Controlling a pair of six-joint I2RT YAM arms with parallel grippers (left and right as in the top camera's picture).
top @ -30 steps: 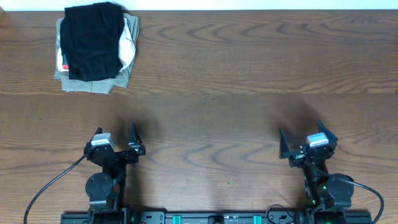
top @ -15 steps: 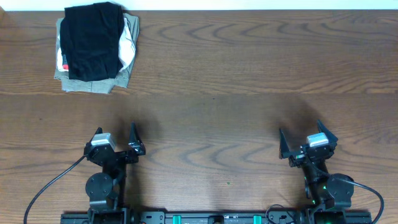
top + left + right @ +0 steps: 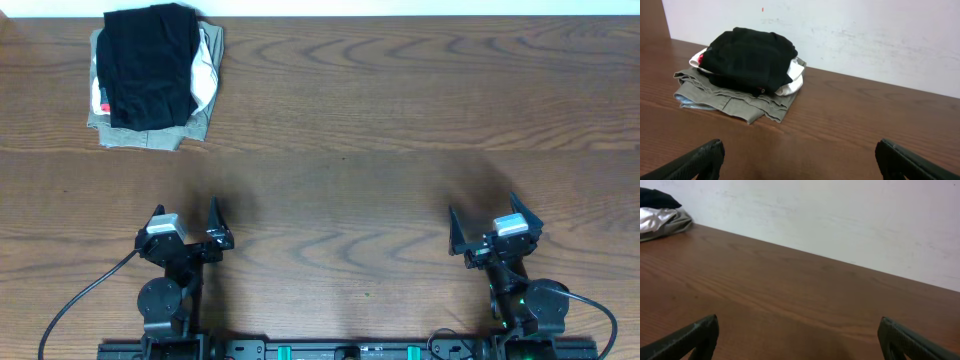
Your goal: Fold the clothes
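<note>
The black pants (image 3: 148, 65) lie folded on top of a pile of garments at the far left of the table, with a bit of bright red at their left edge. They also show in the left wrist view (image 3: 747, 57). My left gripper (image 3: 186, 212) is open and empty near the front edge, far from the pile; its finger tips frame bare wood in the left wrist view (image 3: 800, 152). My right gripper (image 3: 482, 208) is open and empty at the front right, over bare wood in the right wrist view (image 3: 799, 325).
Under the pants lie a folded white garment (image 3: 207, 65) and a folded khaki garment (image 3: 140, 135). The pile's edge shows at the far left of the right wrist view (image 3: 660, 217). A white wall (image 3: 865, 35) runs behind the wooden table (image 3: 380, 120).
</note>
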